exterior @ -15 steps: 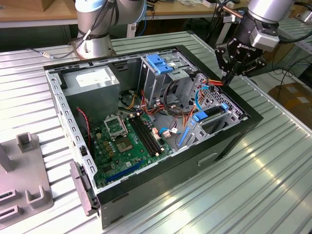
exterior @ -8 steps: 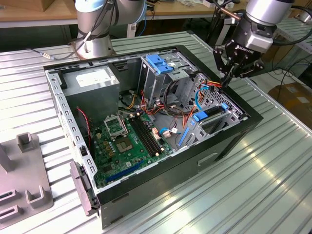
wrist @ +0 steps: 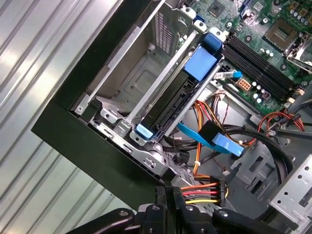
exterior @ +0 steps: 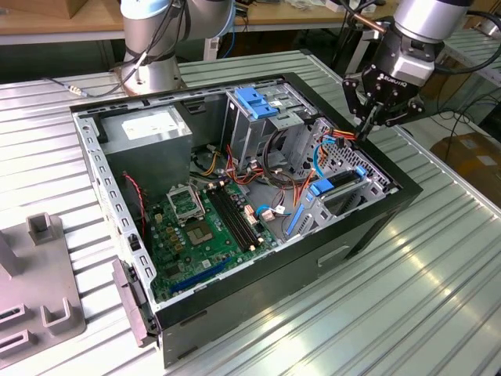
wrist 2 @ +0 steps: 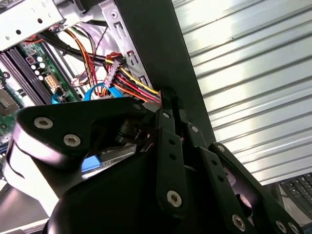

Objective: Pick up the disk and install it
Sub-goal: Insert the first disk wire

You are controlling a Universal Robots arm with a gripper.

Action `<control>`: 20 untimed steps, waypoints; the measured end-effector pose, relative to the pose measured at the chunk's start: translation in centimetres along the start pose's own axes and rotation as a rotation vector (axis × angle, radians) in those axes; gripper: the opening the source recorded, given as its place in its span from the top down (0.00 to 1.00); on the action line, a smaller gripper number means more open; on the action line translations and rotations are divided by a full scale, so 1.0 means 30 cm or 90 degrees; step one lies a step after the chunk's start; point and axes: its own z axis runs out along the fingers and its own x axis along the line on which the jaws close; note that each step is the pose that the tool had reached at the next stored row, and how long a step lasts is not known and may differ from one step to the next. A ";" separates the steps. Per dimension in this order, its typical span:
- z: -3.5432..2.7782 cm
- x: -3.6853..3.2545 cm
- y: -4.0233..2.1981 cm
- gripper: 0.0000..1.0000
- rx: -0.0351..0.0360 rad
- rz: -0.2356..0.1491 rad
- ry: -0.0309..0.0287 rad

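Fingers are drawn closed, tips against the coloured wire bundle at the rim of the computer case; whether they pinch it I cannot tell. Just beside them, further inside the case, I see the disk, blue-railed, sitting in the drive cage. The power supply carries a pale label whose print I cannot read.

Black fingers and case, green motherboard, blue latch, red-orange-yellow wires, ribbed silver table.
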 end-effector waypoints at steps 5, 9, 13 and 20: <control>-0.010 0.000 0.001 0.84 0.0009 0.000 -0.0017; -0.049 0.001 0.000 0.84 0.0003 0.001 -0.0005; -0.050 0.004 0.002 0.84 -0.0003 0.005 0.0001; -0.043 0.004 0.003 0.84 -0.0029 0.077 0.0025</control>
